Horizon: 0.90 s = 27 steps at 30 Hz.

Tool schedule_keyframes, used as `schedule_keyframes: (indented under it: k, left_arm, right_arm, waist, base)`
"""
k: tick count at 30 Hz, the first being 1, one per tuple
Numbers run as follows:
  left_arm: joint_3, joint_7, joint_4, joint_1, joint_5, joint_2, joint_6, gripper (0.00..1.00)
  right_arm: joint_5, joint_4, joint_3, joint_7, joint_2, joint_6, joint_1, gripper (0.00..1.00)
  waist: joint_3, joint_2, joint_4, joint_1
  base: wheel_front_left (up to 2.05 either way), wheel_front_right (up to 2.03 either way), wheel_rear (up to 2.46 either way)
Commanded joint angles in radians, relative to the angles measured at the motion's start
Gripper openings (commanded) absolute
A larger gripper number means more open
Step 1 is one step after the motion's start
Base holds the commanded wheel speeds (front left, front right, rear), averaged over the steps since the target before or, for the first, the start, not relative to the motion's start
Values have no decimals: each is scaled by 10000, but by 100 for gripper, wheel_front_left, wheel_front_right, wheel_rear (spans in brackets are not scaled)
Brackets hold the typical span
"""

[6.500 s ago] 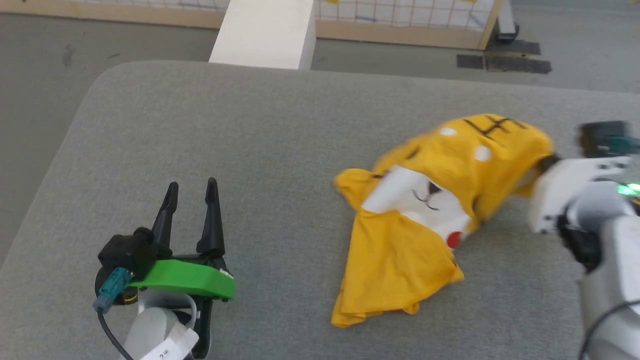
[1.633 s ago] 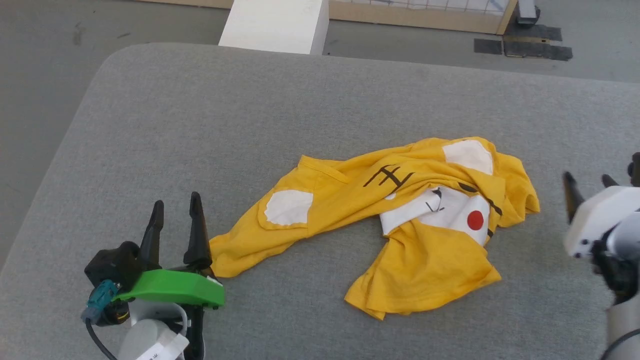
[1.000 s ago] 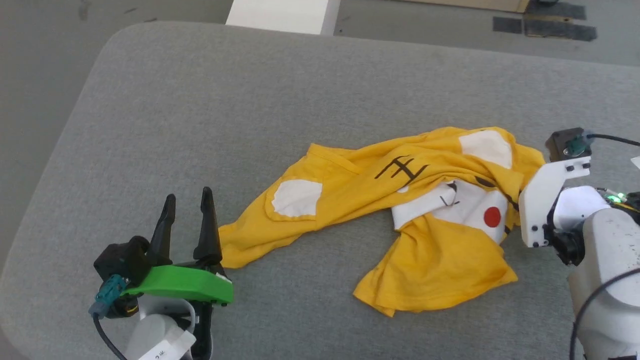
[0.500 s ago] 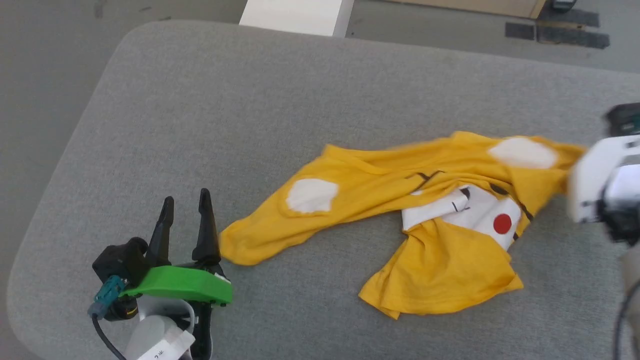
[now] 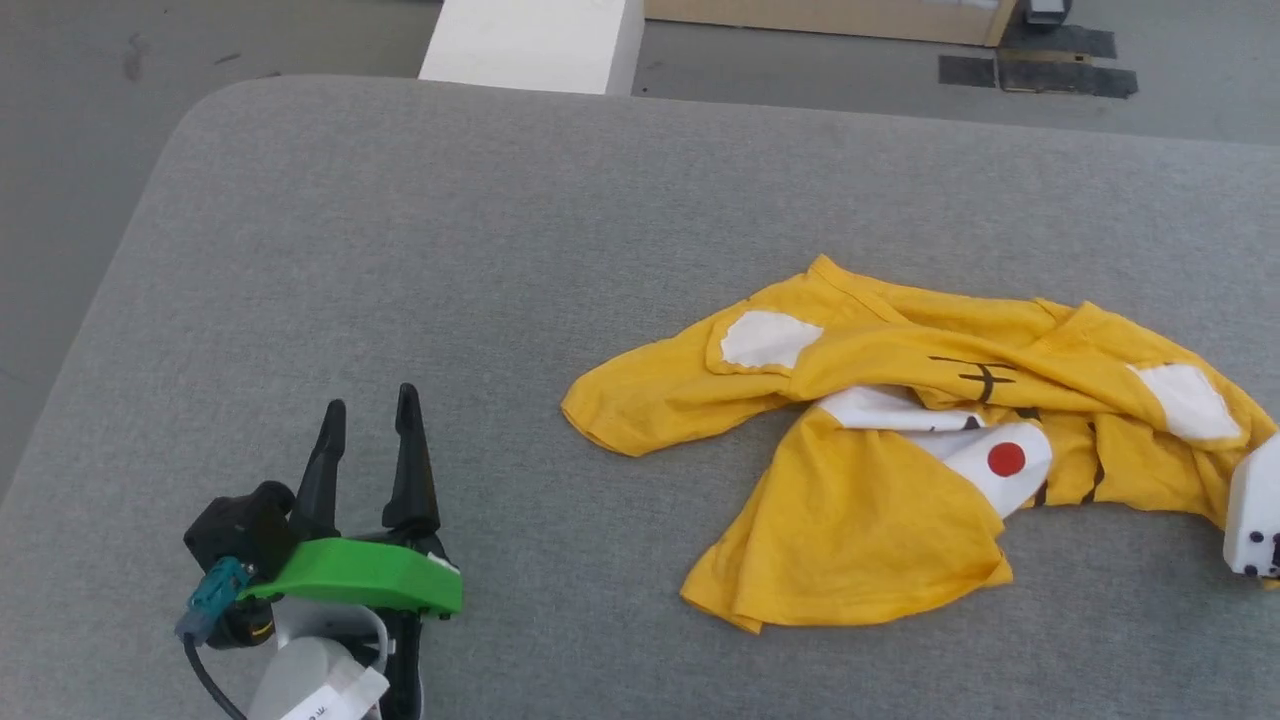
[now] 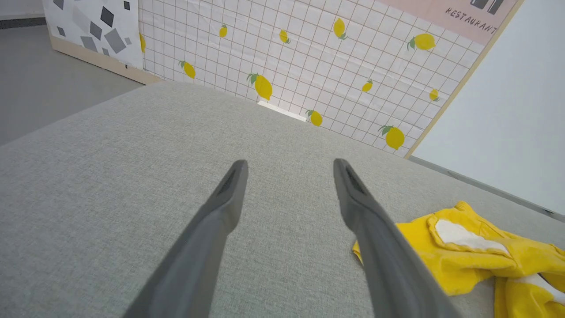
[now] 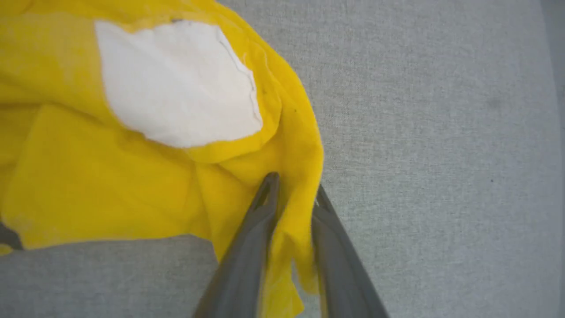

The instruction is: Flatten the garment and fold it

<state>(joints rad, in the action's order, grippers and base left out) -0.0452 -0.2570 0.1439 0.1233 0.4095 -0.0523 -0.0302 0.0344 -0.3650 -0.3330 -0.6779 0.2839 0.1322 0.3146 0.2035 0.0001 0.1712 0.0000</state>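
Observation:
The garment (image 5: 900,440), a bright yellow T-shirt with white patches, a red dot and black stripes, lies crumpled on the right half of the grey cushion (image 5: 560,220). In the right wrist view my right gripper (image 7: 295,187) is opening on the garment (image 7: 145,154), with a yellow edge fold between its dark fingers. The head view catches just its white mount (image 5: 1255,510) at the right edge, against the shirt's end. My left gripper (image 5: 365,425) stands open at the lower left, well apart from the nearest sleeve. The left wrist view has the garment (image 6: 476,251) to the right of the open left gripper (image 6: 289,165).
The grey cushion's rounded left edge drops to the grey floor (image 5: 70,150). A white block (image 5: 530,45) stands behind the far edge. A wall panel with lemon prints (image 6: 309,57) shows beyond the cushion in the left wrist view.
My right gripper has dragged the garment's right end rightward and begun to open; the sleeve that lay by my left gripper is now well away. The camera has also shifted.

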Motion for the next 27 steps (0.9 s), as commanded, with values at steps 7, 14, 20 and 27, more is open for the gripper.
schedule_keyframes:
  k: [7,14,20,27]
  left_arm:
    - [-2,-47,252,-72,-97,20,-89,100]
    - [-346,1177,612,590,200,17,-43,100]
    - [-1030,5116,2067,2507,56,-329,620,100]
    - [-2052,8808,3041,4139,-527,-920,752,100]
  right_arm:
    - [-737,1695,-1820,2580,-1821,-15,-708,100]
    - [-2017,2897,-2136,3165,-2328,-15,-1945,100]
    - [-2333,3144,-1892,3157,-2334,-15,-1942,100]
    - [-2184,3358,-1853,3090,-2335,-15,-1687,100]
  waist:
    - [-560,-1,-221,0]
    - [-738,-1,-667,0]
    - [-361,-1,-1220,0]
    - [274,-1,-1756,0]
  base:
    - [0,0,0]
    - [0,0,0]
    - [0,0,0]
    - [0,0,0]
